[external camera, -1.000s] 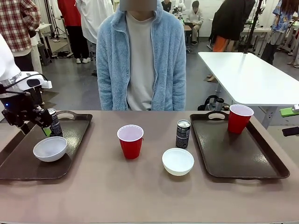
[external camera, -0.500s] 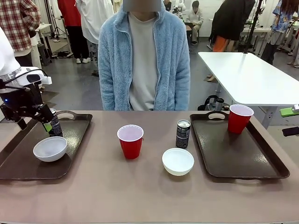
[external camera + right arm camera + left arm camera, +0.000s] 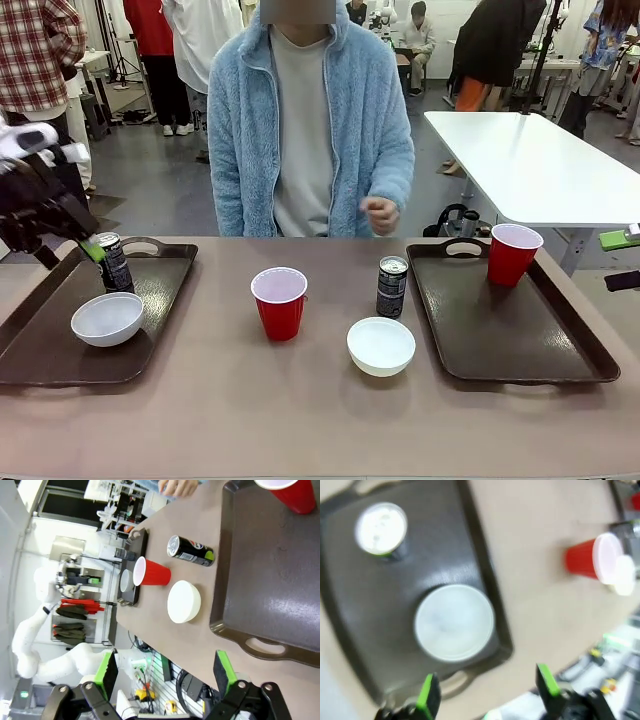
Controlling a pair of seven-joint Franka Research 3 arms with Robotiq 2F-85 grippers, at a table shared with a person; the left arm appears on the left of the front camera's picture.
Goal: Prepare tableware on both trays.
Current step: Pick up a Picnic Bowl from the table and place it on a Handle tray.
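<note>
The left tray (image 3: 40,350) holds a white bowl (image 3: 107,318) and a dark can (image 3: 115,262). My left gripper (image 3: 85,244) hangs open just up and left of that can, apart from it. Its wrist view looks down on the left tray (image 3: 360,610), the can (image 3: 381,530) and the bowl (image 3: 454,622), with the open gripper (image 3: 487,690) empty. Between the trays stand a red cup (image 3: 279,302), a second can (image 3: 392,286) and a second bowl (image 3: 381,345). The right tray (image 3: 520,340) carries a red cup (image 3: 513,254). My right gripper (image 3: 165,672) is open and empty, off the right-hand side of the right tray (image 3: 270,580).
A person in a light blue fleece stands at the far side, one hand (image 3: 380,213) raised above the table edge. The right wrist view shows the can (image 3: 190,550), the bowl (image 3: 184,601) and the middle cup (image 3: 151,573) beside its tray. A white table (image 3: 530,160) stands behind.
My left gripper has risen, away from the can on the left tray. The person's hand has come up above the table's far edge.
</note>
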